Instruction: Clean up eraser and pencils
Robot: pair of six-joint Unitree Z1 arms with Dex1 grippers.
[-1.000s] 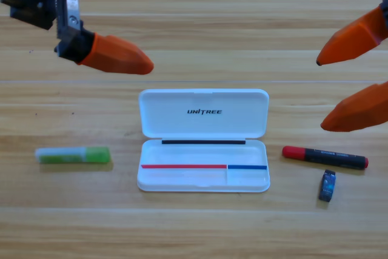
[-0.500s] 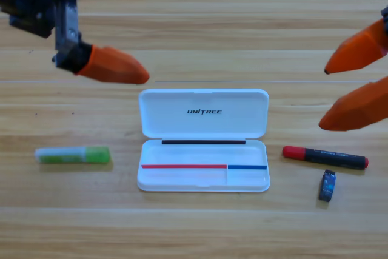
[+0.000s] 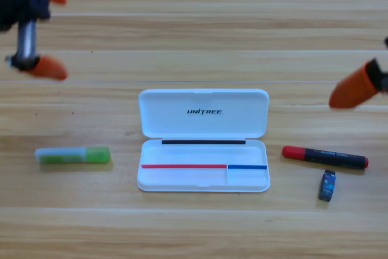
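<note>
On the surface (image 3: 194, 228), an open case (image 3: 204, 140) is lying centre. Green pencil (image 3: 73, 154) is resting well left of it; marker (image 3: 325, 157) and eraser (image 3: 327, 185) right. Left gripper (image 3: 45, 31) is hanging top-left, fingers wide. Right gripper (image 3: 357, 87) at right edge, fingers unreadable.

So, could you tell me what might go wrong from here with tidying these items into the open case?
The small dark blue-black eraser lies close below the black marker with red cap, so the right gripper could knock one while taking the other. The thick green pen is round and may roll if the left gripper nudges it. The white hinged case might slide when items are dropped in.
</note>
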